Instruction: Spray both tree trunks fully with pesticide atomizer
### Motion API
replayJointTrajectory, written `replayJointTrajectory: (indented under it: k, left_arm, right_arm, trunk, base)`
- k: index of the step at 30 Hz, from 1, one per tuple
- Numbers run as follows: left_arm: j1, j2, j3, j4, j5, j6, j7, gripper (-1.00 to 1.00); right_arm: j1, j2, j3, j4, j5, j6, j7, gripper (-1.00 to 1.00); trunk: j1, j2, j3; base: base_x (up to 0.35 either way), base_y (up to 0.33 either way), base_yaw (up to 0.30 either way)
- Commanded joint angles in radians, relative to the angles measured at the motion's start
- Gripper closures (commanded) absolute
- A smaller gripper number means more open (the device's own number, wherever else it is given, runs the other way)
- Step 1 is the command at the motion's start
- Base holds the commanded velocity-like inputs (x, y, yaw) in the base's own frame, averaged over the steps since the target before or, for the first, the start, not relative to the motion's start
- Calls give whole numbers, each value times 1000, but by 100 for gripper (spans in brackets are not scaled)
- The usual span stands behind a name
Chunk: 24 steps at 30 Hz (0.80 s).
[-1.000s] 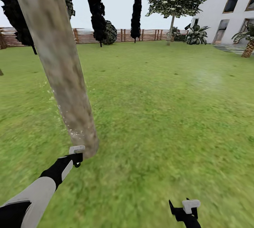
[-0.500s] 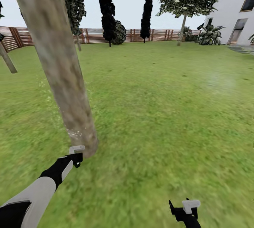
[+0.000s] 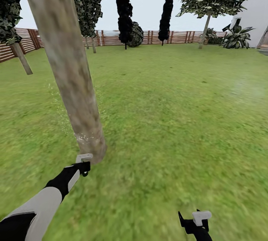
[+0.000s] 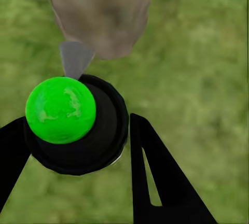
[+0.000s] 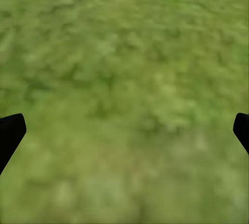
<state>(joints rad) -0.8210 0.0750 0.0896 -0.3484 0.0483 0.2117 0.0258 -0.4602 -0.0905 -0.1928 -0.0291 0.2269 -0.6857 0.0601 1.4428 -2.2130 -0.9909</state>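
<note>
Close to the base of the tree trunk, the pesticide atomizer, dark with a green ball on it, sits clamped between the left gripper's fingers. Whitish pesticide specks dot the lower bark. Over bare grass, the right gripper hangs with fingers spread wide.

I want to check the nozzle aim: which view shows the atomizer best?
The left wrist view: the atomizer sits between the left claw fingers, nozzle toward the tree trunk. The head view shows it as a tiny shape at the claw; the right wrist view shows grass.
</note>
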Motion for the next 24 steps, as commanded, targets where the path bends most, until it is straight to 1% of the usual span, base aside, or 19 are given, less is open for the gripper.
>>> replayJointTrajectory:
  k: [1, 2, 3, 5, 7, 9, 10, 11, 13, 14, 15, 16, 17, 18, 19, 20, 22, 23, 24]
  left_arm:
    - [-1, -1, -1, -9, -1, 2, -3, 100]
    - [-2, -5, -2, -19, -1, 7, -4, 100]
    - [-4, -32, -3, -51, -3, 13, -2, 100]
    - [-4, -58, -5, -97, -6, 15, 1, 100]
    - [-4, -45, 2, -143, -3, 16, 0, 100]
    - [-4, 30, 5, -176, 3, 20, -2, 100]
    - [-4, 59, 6, -180, 4, 29, -4, 100]
    - [-4, 63, -1, -184, 3, 46, -4, 100]
    - [-3, 51, -5, -187, -1, 62, -5, 100]
    - [-4, 35, -7, -188, -1, 75, -6, 100]
    - [-5, -2, -10, -196, -2, 101, -7, 100]
    - [-6, -36, -13, -241, -3, 129, -7, 100]
    - [-6, -41, -14, -257, -3, 149, -7, 100]
    - [-6, -39, -14, -265, 0, 165, -7, 100]
    - [-5, -28, -10, -272, -1, 175, -7, 100]
    - [-5, 25, -5, -282, 3, 182, -9, 100]
    - [-4, 91, -3, -324, 5, 184, -23, 100]
    - [-3, 101, -6, -338, 1, 184, -26, 100]
    - [-3, 103, -12, -346, -3, 184, -27, 100]
  right_arm:
    - [0, 0, 0, 0, 0, 0, 0, -100]
    - [0, 0, 0, 0, 0, 0, 0, -100]
    - [0, 0, 1, 0, 0, 0, 1, -100]
    - [0, 0, 1, 0, 0, 0, 1, -100]
    - [0, 0, 0, 0, 0, 0, 1, -100]
    - [0, 0, 1, 0, 0, 1, 2, -100]
    - [0, 0, 1, 0, 0, 1, 2, -100]
    - [0, 0, 1, 0, 0, 1, 2, -100]
    - [0, 0, 1, 0, 0, 1, 2, -100]
    - [0, 0, 1, 0, 0, 1, 2, -100]
    - [0, 0, 1, 0, 0, 1, 2, -100]
    - [0, 0, 0, 0, 0, 1, 2, -100]
    - [0, 0, 0, 0, 0, 1, 2, -100]
    - [0, 0, 0, 0, 0, 1, 2, -100]
    - [0, 0, 0, 0, 0, 1, 3, -100]
    - [0, 0, 1, 0, 0, 1, 3, -100]
    - [0, 0, 0, 0, 0, 1, 2, -100]
    - [0, 0, 1, 0, 0, 1, 2, -100]
    - [0, 0, 1, 0, 0, 1, 2, -100]
  trunk:
    - [0, 0, 0]
    - [0, 0, 0]
    - [0, 0, 0]
    - [0, 0, 0]
    - [0, 0, 0]
    - [0, 0, 0]
    - [0, 0, 0]
    - [0, 0, 0]
    - [0, 0, 0]
    - [0, 0, 0]
    - [0, 0, 0]
    - [0, 0, 0]
    - [0, 0, 0]
    - [0, 0, 0]
    - [0, 0, 0]
    - [0, 0, 0]
    - [0, 0, 0]
    - [0, 0, 0]
    - [0, 0, 0]
  base:
    - [0, -2, 19]
    - [0, -1, 10]
    - [0, 0, 3]
    - [0, 0, 1]
    - [0, 0, 0]
    - [0, 0, 0]
    - [0, 0, 0]
    - [0, 0, 0]
    - [0, 0, 0]
    - [0, 0, 0]
    - [0, 0, 0]
    - [0, 0, 0]
    - [0, 0, 0]
    - [0, 0, 0]
    - [0, 0, 0]
    - [0, 0, 0]
    - [0, 0, 0]
    - [0, 0, 0]
    - [0, 0, 0]
